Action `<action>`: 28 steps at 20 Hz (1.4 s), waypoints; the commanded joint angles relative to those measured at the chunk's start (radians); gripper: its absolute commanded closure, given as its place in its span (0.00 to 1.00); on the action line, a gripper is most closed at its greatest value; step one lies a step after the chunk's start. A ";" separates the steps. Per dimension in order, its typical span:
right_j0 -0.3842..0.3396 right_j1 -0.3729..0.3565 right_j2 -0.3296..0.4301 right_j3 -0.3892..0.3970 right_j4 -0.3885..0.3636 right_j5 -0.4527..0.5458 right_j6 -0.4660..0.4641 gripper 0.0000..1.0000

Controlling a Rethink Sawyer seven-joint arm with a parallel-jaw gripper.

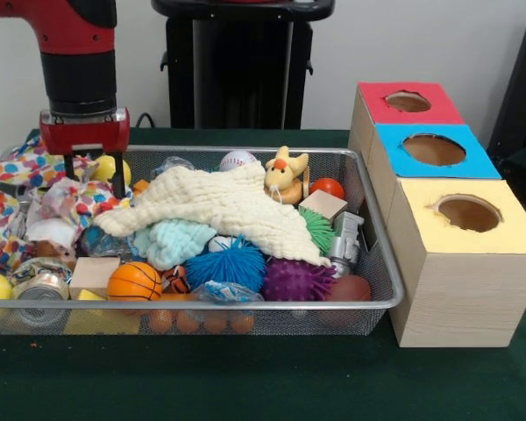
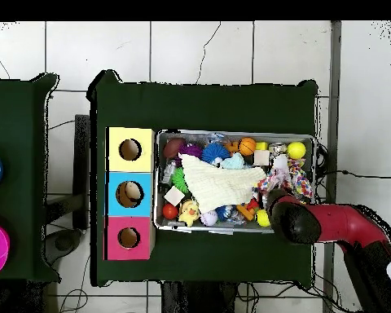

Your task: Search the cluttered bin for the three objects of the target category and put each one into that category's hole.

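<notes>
A red and black arm's gripper (image 1: pixel 94 174) is poised with its thin black fingers apart and empty over the silver wire-mesh bin (image 1: pixel 368 189), where a cream knitted cloth (image 1: pixel 223 203) should be cleared so target objects are exposed.

The front view sits close and raised above the green surface (image 1: pixel 245 386), looking down at a slant across it at the mesh bin (image 1: pixel 381 303) and the three-hole box (image 1: pixel 460 263), which together fill most of the width. The red arm (image 1: pixel 79 61) enters from the top left corner.

The overhead view hangs high, looking straight down, so the whole surface (image 2: pixel 207 102) shows with tiled floor (image 2: pixel 199 49) around it. Here the bin (image 2: pixel 235 134) lies at the centre, the box (image 2: pixel 130 173) at its left edge, and the arm (image 2: pixel 337 224) comes in from the lower right.

Both views share the bin, box, arm and surface, turned half round against each other.
</notes>
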 commanded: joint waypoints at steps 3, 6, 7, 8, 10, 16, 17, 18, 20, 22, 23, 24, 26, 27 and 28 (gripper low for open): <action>-0.055 -0.010 0.194 0.040 0.089 0.058 -0.158 0.00; -0.076 0.039 0.210 0.034 0.064 0.023 -0.167 0.00; -0.077 0.046 0.205 0.032 0.054 0.017 -0.163 0.00; -0.076 0.045 0.203 0.029 0.045 0.015 -0.159 0.00; -0.074 0.041 0.200 0.021 0.034 0.018 -0.152 0.00; -0.061 0.077 0.141 -0.031 -0.026 -0.032 -0.102 0.00; -0.057 0.091 0.122 -0.048 -0.049 -0.049 -0.097 0.00; -0.051 0.099 0.105 -0.062 -0.069 -0.069 -0.085 0.00; -0.035 0.108 0.072 -0.091 -0.096 -0.084 -0.057 0.00; -0.020 0.108 0.050 -0.112 -0.117 -0.086 -0.045 0.00; -0.014 0.104 0.045 -0.116 -0.120 -0.081 -0.041 0.00; -0.016 0.103 0.047 -0.115 -0.117 -0.078 -0.043 0.00; -0.019 0.094 0.057 -0.103 -0.103 -0.064 -0.046 0.00; -0.019 0.087 0.060 -0.099 -0.098 -0.057 -0.047 0.00; -0.013 0.077 0.055 -0.096 -0.097 -0.052 -0.039 0.00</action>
